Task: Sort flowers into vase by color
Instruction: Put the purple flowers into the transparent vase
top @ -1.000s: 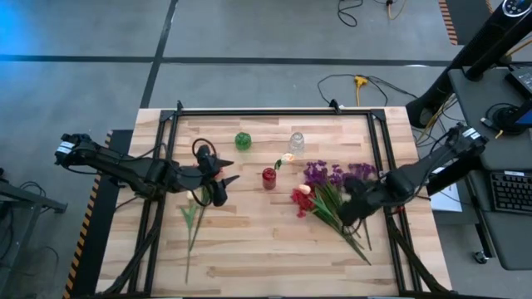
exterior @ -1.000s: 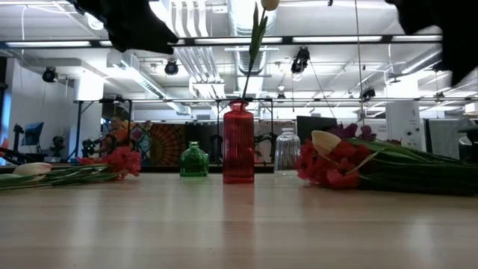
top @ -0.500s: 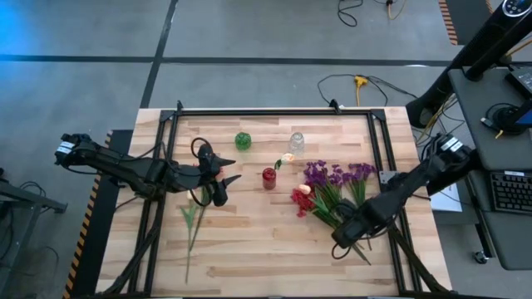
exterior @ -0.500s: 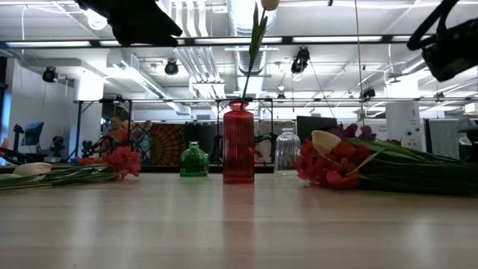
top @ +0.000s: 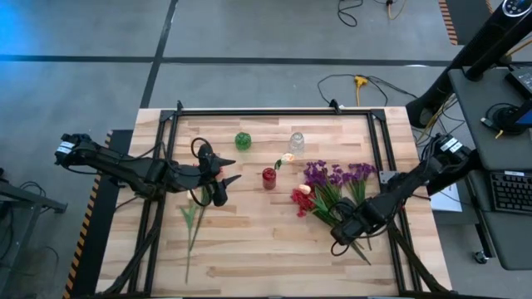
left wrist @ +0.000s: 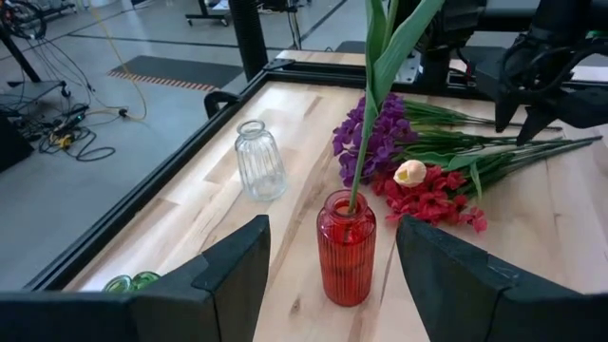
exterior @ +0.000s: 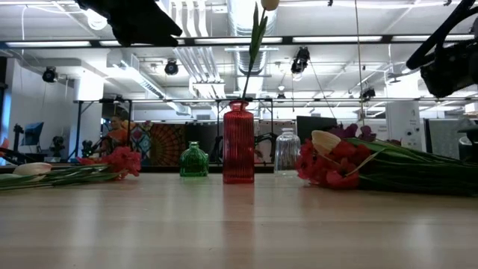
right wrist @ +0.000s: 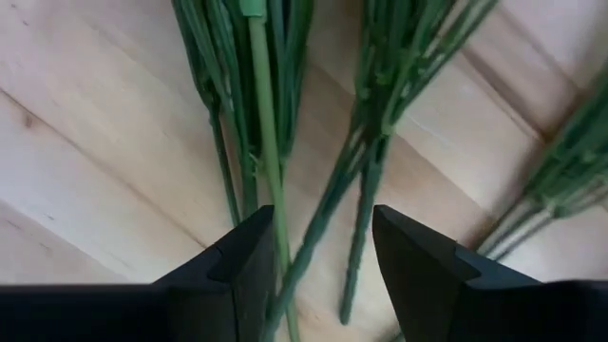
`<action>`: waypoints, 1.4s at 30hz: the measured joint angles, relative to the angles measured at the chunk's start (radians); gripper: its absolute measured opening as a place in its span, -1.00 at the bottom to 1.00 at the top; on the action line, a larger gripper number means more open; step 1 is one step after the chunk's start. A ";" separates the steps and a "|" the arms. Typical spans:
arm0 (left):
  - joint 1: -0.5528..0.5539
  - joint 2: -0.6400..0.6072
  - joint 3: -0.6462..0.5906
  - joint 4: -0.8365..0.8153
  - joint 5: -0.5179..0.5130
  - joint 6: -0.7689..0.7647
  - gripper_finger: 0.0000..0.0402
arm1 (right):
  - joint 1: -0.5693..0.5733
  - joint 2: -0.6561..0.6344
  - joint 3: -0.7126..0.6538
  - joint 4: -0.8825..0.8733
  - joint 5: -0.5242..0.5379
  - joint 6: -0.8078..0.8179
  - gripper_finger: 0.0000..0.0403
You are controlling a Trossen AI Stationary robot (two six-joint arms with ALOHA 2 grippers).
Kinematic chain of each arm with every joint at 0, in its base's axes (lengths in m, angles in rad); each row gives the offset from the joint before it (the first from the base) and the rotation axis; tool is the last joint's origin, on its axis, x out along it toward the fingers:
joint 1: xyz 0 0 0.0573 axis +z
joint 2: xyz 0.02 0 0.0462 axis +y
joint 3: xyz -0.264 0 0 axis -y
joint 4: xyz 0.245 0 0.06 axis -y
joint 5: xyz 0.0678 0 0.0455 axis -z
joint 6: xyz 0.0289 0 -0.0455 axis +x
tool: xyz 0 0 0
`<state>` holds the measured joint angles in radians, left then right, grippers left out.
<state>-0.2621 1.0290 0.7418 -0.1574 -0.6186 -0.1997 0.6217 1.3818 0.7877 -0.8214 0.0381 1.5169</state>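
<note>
Between the right gripper (right wrist: 313,252)'s 2 parted fingers (right wrist: 249,258) lie green stems (right wrist: 269,142), seemingly ungripped.

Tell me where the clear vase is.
High view: the clear vase stands at the table's far middle, right of the green vase, behind the red vase.

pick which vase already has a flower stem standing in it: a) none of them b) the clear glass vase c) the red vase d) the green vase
C: the left wrist view shows a green stem rising out of the red vase, while the clear glass vase beside it stands empty, and in the low view the green vase has nothing in it either.
</note>
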 joint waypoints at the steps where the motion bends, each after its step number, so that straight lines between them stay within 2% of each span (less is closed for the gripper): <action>1: 0.000 0.000 0.000 0.000 0.000 0.000 0.06 | -0.002 -0.001 -0.010 0.027 -0.001 -0.006 -0.17; 12: 0.000 0.000 0.000 0.000 0.001 0.000 0.06 | -0.014 0.000 -0.069 0.061 0.017 -0.009 -0.33; 23: 0.000 0.000 0.000 0.000 0.001 0.000 0.06 | -0.020 -0.004 -0.108 0.079 0.015 0.005 -0.84; 26: 0.000 0.000 0.000 0.000 0.001 0.000 0.06 | -0.020 -0.013 -0.104 0.079 0.013 0.004 -0.91; 29: 0.000 0.000 0.000 0.000 0.001 0.000 0.06 | -0.020 -0.026 -0.100 0.076 0.004 0.003 -0.88; 37: 0.000 0.000 0.000 0.000 0.001 0.000 0.06 | -0.020 -0.034 -0.098 0.062 -0.002 0.014 -0.56; 42: 0.000 0.000 0.000 0.000 0.001 0.000 0.06 | -0.020 -0.034 -0.098 0.059 0.013 0.014 -0.45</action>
<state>-0.2623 1.0290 0.7418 -0.1573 -0.6178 -0.1997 0.6014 1.3479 0.6899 -0.7619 0.0513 1.5306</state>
